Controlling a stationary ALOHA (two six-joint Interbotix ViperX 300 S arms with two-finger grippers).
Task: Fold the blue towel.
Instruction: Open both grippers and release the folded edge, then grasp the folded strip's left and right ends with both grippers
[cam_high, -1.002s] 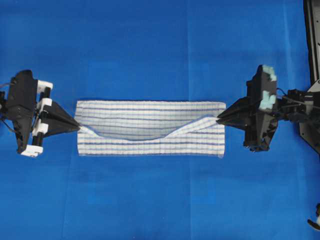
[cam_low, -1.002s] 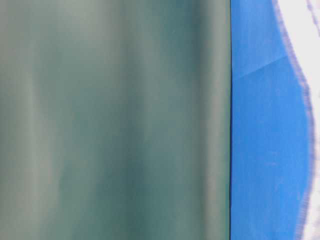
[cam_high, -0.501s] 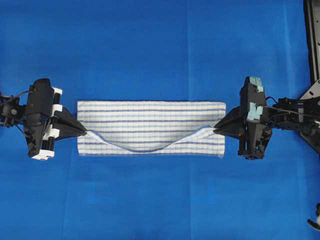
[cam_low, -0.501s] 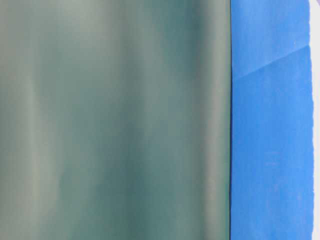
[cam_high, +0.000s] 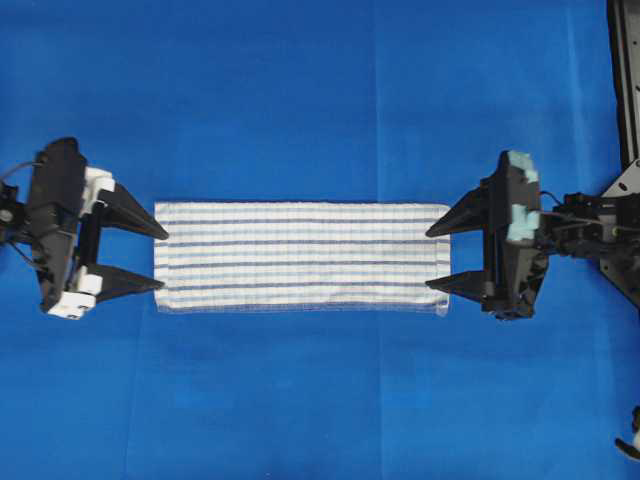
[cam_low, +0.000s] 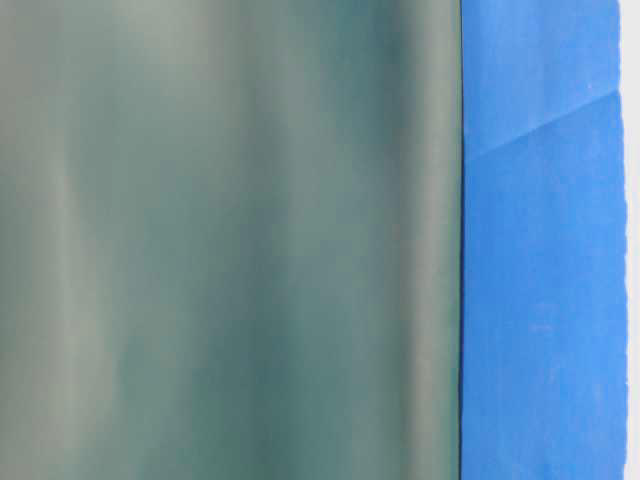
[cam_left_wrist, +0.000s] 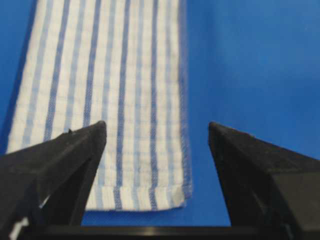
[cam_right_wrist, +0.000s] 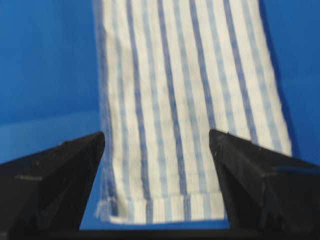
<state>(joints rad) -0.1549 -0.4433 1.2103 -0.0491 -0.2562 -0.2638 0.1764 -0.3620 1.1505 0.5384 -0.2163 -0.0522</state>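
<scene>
1. the blue towel (cam_high: 300, 257) lies flat as a long, narrow, folded band on the blue table covering (cam_high: 300, 90), its stripes running along its length from left to right in the overhead view.
2. the left gripper (cam_high: 158, 258) sits at the towel's left short end with its jaws spread wide, one fingertip near each corner of that end; it holds nothing.
3. in the left wrist view the same gripper (cam_left_wrist: 156, 131) frames the towel's (cam_left_wrist: 105, 100) short hemmed end: one finger (cam_left_wrist: 60, 160) overlaps the striped cloth in the picture, the other finger (cam_left_wrist: 260, 170) stands over bare covering beside the towel's long edge. whether a fingertip touches the cloth cannot be told.
4. the right gripper (cam_high: 436, 258) sits at the towel's right short end, likewise wide open and empty, its two tips near the two corners of that end.
5. in the right wrist view that gripper (cam_right_wrist: 157, 136) straddles the towel's (cam_right_wrist: 190, 100) end; one finger (cam_right_wrist: 55, 175) is over the covering just beside the towel's edge, the other finger (cam_right_wrist: 260, 175) overlaps the cloth near its far corner.
6. the towel's lower right corner shows a small loose tip sticking out past the folded edge in the overhead view.
7. the table-level view shows only a blurred grey-green surface (cam_low: 230, 240), a strip of the blue covering to its right and a thin white strip of the towel at the right edge.
</scene>
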